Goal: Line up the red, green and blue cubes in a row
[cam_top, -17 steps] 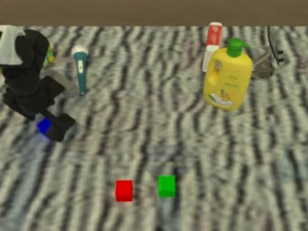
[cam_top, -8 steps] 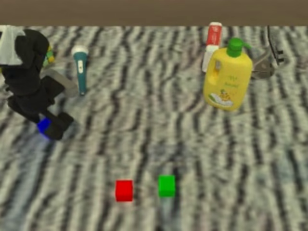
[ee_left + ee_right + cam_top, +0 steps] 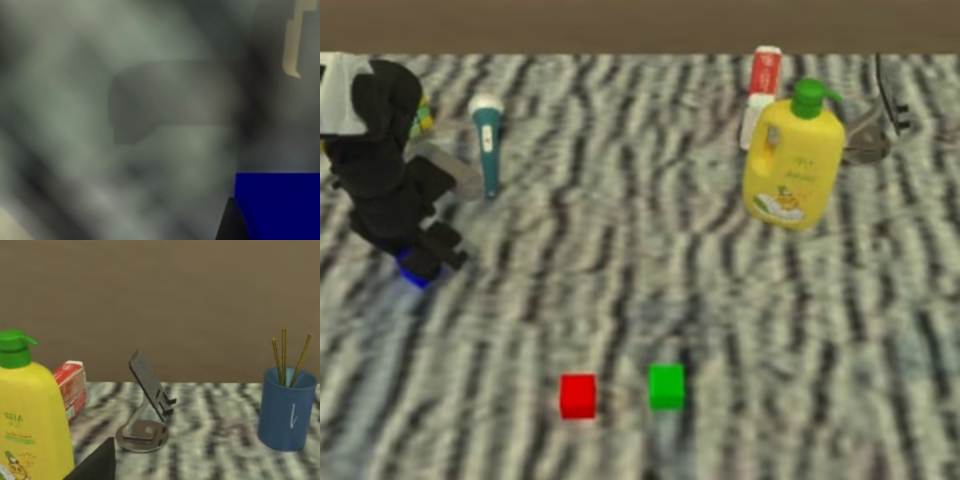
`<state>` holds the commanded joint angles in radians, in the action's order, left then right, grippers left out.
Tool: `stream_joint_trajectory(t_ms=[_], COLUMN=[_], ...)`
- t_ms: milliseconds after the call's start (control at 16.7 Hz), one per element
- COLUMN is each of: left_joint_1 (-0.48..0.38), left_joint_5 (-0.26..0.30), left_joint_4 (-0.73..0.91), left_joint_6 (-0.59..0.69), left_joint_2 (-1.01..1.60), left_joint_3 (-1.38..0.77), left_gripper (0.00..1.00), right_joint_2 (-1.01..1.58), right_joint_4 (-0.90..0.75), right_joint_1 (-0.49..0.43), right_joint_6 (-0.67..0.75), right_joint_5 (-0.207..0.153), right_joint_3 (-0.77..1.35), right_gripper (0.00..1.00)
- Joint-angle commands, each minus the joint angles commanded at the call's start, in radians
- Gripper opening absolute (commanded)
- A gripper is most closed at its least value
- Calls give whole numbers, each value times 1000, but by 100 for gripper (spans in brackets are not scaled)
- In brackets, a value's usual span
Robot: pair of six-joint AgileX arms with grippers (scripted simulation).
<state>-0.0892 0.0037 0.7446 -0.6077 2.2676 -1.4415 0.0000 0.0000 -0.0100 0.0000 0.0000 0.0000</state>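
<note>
At the table's left, my left gripper (image 3: 424, 262) is down over the blue cube (image 3: 414, 277), shut on it. Only a sliver of blue shows under the black fingers from above. In the left wrist view the blue cube (image 3: 280, 205) fills the corner, with one dark fingertip (image 3: 231, 225) against its side. The red cube (image 3: 578, 396) and green cube (image 3: 667, 386) sit side by side near the front middle, a small gap between them. Of my right gripper (image 3: 142, 476), only one dark finger (image 3: 97, 464) shows, set well off to one side; the arm is parked at the front right.
A teal microphone (image 3: 486, 140) lies just to the right of the left arm. At the back right stand a yellow pump bottle (image 3: 793, 160), a red and white box (image 3: 762, 85) and a phone stand (image 3: 868, 140). A blue pen cup (image 3: 286, 410) stands further right.
The left gripper's fingers have drawn together round the blue cube, which is now almost covered from above. The red and green cubes and the right arm have not moved.
</note>
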Motion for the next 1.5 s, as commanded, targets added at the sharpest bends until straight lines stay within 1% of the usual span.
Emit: stream_joint_trajectory(t_ms=[180, 240, 360, 780, 1140, 1320, 1500], left_joint_1=[0, -2, -1, 17, 4, -58, -173], left_joint_5=[0, 20, 21, 19, 18, 16, 10], left_joint_4=[0, 28, 45, 254, 260, 277, 312], left_joint_6=[0, 14, 13, 17, 27, 123, 315], left_joint_2=[0, -47, -55, -151, -149, -129, -89], left_joint_3=[0, -10, -22, -132, -139, -180, -246], left_gripper=[0, 0, 0, 0, 0, 0, 0], right_joint_2=[0, 0, 0, 0, 0, 0, 0], right_joint_4=[0, 0, 0, 0, 0, 0, 0], right_joint_1=[0, 0, 0, 0, 0, 0, 0], right_joint_6=[0, 0, 0, 0, 0, 0, 0], right_joint_5=[0, 0, 0, 0, 0, 0, 0], right_joint_3=[0, 0, 0, 0, 0, 0, 0], right_gripper=[100, 100, 100, 100, 100, 100, 100])
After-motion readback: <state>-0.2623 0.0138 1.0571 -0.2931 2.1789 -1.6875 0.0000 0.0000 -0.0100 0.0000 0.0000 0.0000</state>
